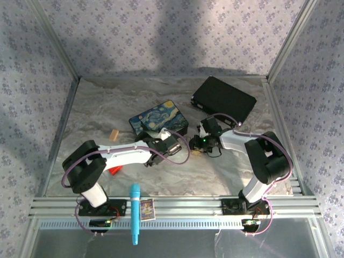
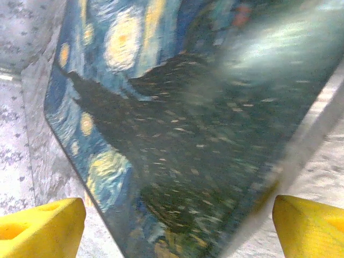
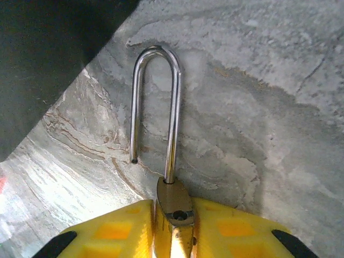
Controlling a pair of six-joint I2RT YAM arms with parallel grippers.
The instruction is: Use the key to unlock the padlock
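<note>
The grey marbled surface (image 1: 97, 102) carries everything I am looking at. My left arm (image 1: 123, 156) reaches from its base toward the middle. My right arm (image 1: 263, 156) bends back in from the right, so the two wrists sit near each other at centre.

At the far right lies a flat black rectangular case (image 1: 223, 99). To its left is the box painted with a blue and yellow starry night sky (image 1: 156, 119). The left gripper (image 1: 174, 145) sits just beside the near edge of that box. In the left wrist view the painted lid (image 2: 177, 107) lies straight ahead. The left gripper (image 2: 177, 226) has its yellow fingers (image 2: 43, 226) spread wide, one at each lower corner, and they hold nothing.

A long teal object and a small printed card (image 1: 146, 209) rest on the front rail. A small tan block (image 1: 114, 134) lies left of the painted box. A red block (image 1: 114, 170) peeks out from under the left arm.

The right gripper (image 3: 174, 231) has its yellow fingers (image 3: 118, 231) closed snugly on the small brass-yellow padlock (image 3: 174, 201). They pinch its body from both sides just above the surface. Its silvery shackle (image 3: 156, 97) stands out ahead of the fingers. The long leg is seated in the body and the short leg hangs free of it, so the lock is open.
</note>
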